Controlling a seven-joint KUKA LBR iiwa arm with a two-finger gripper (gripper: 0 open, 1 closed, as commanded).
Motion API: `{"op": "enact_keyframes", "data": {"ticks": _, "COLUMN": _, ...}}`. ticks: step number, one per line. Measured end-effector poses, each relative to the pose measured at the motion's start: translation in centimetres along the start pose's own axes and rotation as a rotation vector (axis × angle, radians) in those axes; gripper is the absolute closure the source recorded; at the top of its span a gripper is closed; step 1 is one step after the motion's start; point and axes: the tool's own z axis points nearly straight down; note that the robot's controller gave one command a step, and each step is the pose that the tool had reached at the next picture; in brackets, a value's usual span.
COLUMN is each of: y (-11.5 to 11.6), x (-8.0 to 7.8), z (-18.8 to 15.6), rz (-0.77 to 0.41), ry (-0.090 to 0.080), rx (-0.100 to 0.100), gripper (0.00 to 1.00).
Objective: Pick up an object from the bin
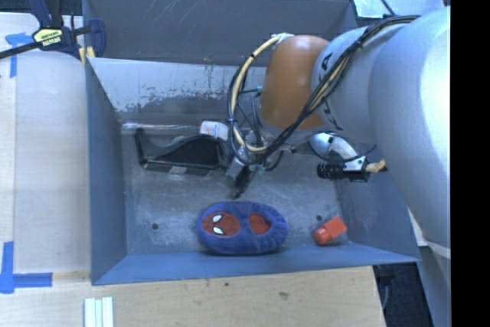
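While the arm (398, 103) leans in from the right side of the bin (106, 180), its gripper (241, 181) hangs low over the middle of the bin floor. It is just beside the right end of a black tray (180, 153) that lies flat near the back wall. It is a little way behind a blue pouch (243, 227), oval with two red faces on it, which rests along the front wall. I would guess the wrist is dropped here because these two are the nearest things to take. The black tray is the closer, though I see nothing caught in the gripper, so nothing is picked yet. The loose things keep to the edges of the floor, probably because the sloping walls let them slide down and settle there. An orange block (331, 231) sits by the front right corner, well apart from the gripper. A white-and-black tool (343, 162) lies near the right wall, partly under the arm. The orange cover (289, 84) and the looping cables (245, 88) hang in front of the wrist and hide the floor behind them. The gripper is dark against dark, so I cannot tell whether it is spread wide or drawn narrow. A white scrap (213, 129) at the back end of the black tray is too small to name. The shape of the black tray is also hard to read.
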Motion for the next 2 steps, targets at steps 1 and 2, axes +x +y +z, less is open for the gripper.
{"op": "enact_keyframes", "data": {"ticks": 1, "y": 0.1, "x": -0.2, "z": -4.2, "rz": -0.002, "ry": -0.001, "rx": -0.001, "gripper": 1.0}}
{"op": "enact_keyframes", "data": {"ticks": 2, "y": 0.1, "x": -0.5, "z": -7.9, "rz": -0.005, "ry": -0.001, "rx": -0.001, "gripper": 1.0}}
